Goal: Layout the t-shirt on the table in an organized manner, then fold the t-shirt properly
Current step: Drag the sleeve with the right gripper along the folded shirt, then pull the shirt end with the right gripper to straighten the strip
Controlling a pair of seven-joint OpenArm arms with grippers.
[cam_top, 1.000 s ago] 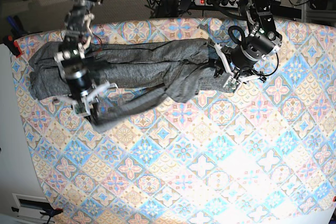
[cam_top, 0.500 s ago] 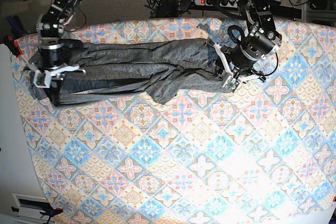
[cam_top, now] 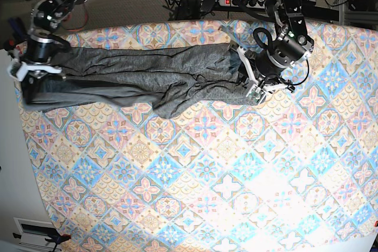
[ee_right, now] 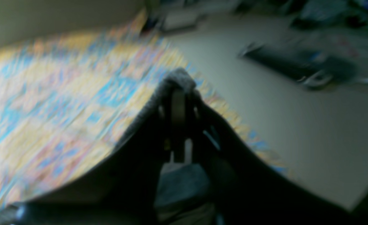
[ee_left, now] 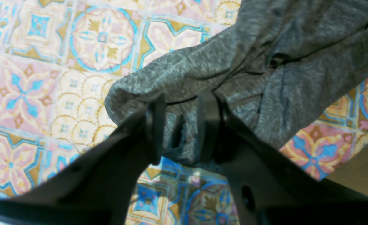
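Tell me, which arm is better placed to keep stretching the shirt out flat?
Probably the right gripper: it grips the t-shirt at the table's edge, free to pull; the left gripper hovers over the other end.

Right gripper (cam_top: 26, 75) dragged the t-shirt (cam_top: 142, 78) outward, straighter.

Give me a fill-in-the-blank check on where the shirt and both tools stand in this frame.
1. The t-shirt lies stretched between the two ____.
2. The left tool is part open above grey ____.
3. The right tool holds the shirt at the table's ____ edge in the base view.

Missing words: tools; fabric; left
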